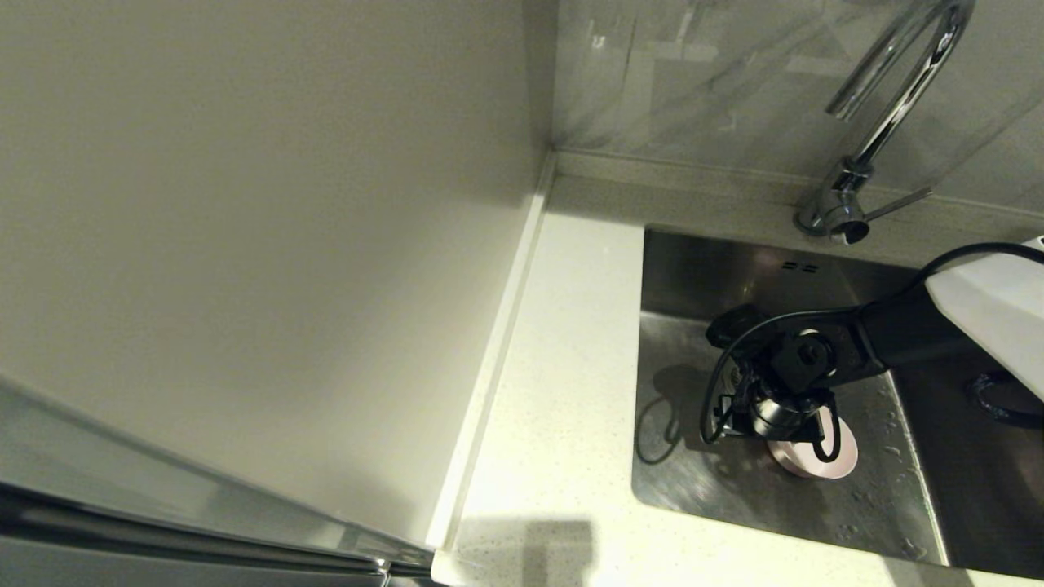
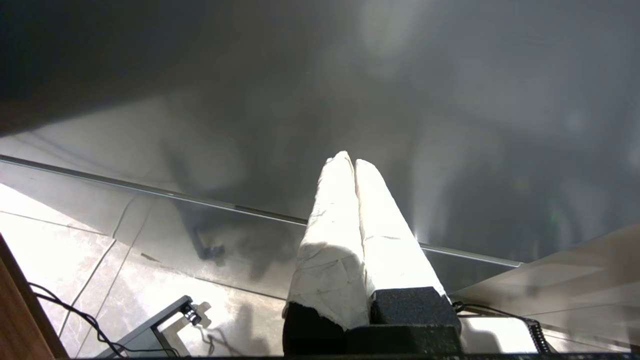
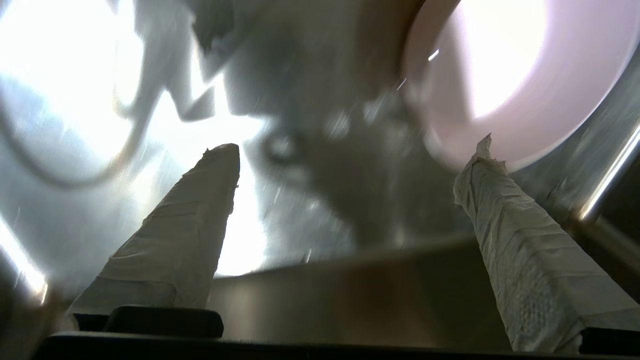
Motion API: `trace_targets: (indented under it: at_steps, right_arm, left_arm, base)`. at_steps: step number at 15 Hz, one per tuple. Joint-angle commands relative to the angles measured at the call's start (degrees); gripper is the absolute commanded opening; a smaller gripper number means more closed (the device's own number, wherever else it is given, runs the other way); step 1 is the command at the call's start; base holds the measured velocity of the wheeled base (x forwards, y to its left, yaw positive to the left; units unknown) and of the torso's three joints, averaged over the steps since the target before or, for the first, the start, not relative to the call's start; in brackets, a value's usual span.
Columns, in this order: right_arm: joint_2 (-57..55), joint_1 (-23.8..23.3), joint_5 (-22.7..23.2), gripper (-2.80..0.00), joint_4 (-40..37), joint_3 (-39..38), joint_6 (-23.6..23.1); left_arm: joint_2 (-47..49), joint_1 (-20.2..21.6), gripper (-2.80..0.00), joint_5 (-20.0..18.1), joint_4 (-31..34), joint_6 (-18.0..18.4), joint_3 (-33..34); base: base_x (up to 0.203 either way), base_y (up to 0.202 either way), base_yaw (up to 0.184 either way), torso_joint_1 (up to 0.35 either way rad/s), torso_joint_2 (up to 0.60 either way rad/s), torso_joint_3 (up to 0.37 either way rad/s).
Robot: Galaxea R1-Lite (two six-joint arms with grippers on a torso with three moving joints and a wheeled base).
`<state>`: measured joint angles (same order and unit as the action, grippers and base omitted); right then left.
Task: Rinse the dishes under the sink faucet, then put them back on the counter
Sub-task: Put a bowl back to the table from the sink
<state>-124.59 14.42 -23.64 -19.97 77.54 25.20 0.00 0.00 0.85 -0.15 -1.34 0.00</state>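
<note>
A pale pink bowl (image 1: 842,461) lies on the floor of the steel sink (image 1: 693,277), near its front wall. My right gripper (image 1: 775,424) points down into the basin just above and left of the bowl. In the right wrist view this gripper (image 3: 350,145) is open and empty. The pink bowl (image 3: 510,75) sits off to one side, its rim at one fingertip (image 3: 482,155), not between the fingers. The chrome faucet (image 1: 889,114) stands at the back right. My left gripper (image 2: 350,160) is shut and parked low, out of the head view. The blue-grey and mint bowls are out of view.
The speckled off-white counter (image 1: 563,367) runs along the sink's left side and front, with a cream wall panel (image 1: 245,244) on its left. Water drops (image 1: 885,424) dot the sink floor. Two overflow slots (image 1: 799,267) mark the back wall. Floor tiles (image 2: 60,235) and cables (image 2: 75,312) lie beneath the left gripper.
</note>
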Motion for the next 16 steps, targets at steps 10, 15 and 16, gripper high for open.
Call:
trace_targets:
  at_steps: [10, 15, 16]
  right_arm:
    - [-5.14, -6.26, -3.43, 0.0, 8.54, -0.26, -3.67]
    - [-8.81, -7.28, -3.08, 0.0, 10.35, 1.21, -3.99]
    - [-9.18, -7.39, -3.08, 0.0, 10.46, 1.29, -4.2]
  left_arm:
    - [-0.18, 0.0, -2.8, 0.03, -0.03, -0.07, 0.0]
    - [-0.18, -0.06, -2.8, 0.03, -0.03, -0.07, 0.0]
    - [-0.18, 0.0, -2.8, 0.03, -0.03, -0.07, 0.0]
  base:
    - [0.0, 0.0, 0.0, 0.0, 0.0, 0.0]
    - [0.0, 0.0, 0.0, 0.0, 0.0, 0.0]
    - [0.0, 0.0, 0.0, 0.0, 0.0, 0.0]
